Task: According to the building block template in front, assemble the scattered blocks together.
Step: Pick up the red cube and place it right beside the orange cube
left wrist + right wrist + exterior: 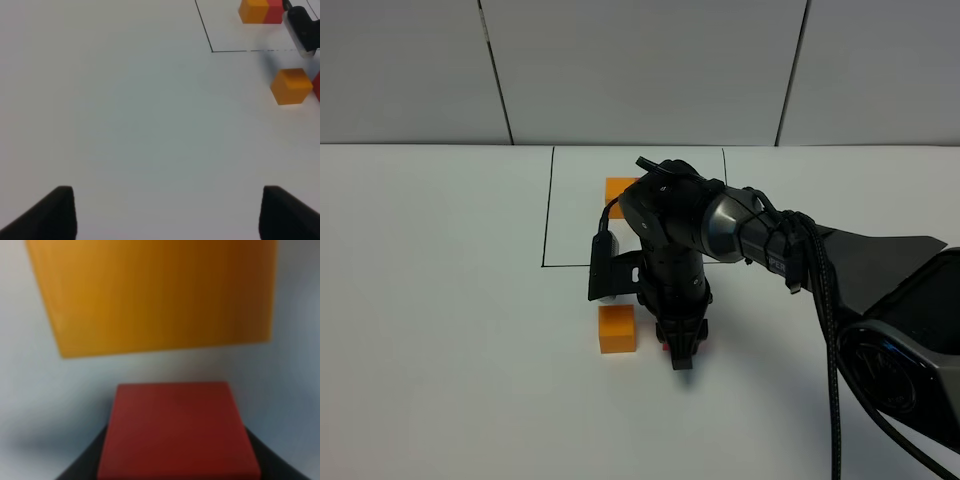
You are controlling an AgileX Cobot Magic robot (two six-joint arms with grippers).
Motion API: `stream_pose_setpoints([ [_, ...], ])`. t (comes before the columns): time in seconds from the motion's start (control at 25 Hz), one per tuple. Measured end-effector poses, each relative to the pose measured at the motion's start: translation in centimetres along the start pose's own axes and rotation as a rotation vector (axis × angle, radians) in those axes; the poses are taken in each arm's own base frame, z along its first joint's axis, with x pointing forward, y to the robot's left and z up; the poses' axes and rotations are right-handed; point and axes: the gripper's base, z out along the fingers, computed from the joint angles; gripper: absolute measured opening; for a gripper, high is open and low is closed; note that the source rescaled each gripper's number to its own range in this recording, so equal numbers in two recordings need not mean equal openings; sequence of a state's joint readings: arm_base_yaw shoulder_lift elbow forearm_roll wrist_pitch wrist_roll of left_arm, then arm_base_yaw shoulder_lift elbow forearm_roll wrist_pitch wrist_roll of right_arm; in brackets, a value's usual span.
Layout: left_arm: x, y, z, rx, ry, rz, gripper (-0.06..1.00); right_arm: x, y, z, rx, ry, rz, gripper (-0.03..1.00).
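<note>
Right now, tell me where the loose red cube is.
The red cube lies near the centre of the exterior high view, between the jaws of the right gripper, just right of the loose orange cube.

Loose orange cube (617, 329) sits just beside red cube (177, 430), slightly apart, outside the black-framed orange-red template (260, 11).

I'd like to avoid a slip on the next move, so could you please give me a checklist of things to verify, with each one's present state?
1. Grip: right gripper has a finger against each side of the red cube: ok.
2. Contact: table shows between the red cube and the orange cube: not ok.
3. Squareness: the orange cube's near edge slants against the red one's: not ok.
4. Order matches the template, orange left, red right: ok.
5. Clearance: left gripper is open, away from the cubes: ok.
6. Red cube lifted or resting: cannot tell.
</note>
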State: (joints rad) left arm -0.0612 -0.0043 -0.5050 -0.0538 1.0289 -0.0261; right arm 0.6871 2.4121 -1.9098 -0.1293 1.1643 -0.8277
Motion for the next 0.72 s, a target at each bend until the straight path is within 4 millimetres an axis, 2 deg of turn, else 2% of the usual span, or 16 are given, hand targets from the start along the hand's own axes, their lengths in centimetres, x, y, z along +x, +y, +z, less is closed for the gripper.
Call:
stream_pose_setpoints([
  [0.72, 0.00, 0.00, 0.00, 0.000, 0.000, 0.000, 0.84, -0.22, 0.12, 0.32, -0.005, 0.006, -0.007, 0.00],
])
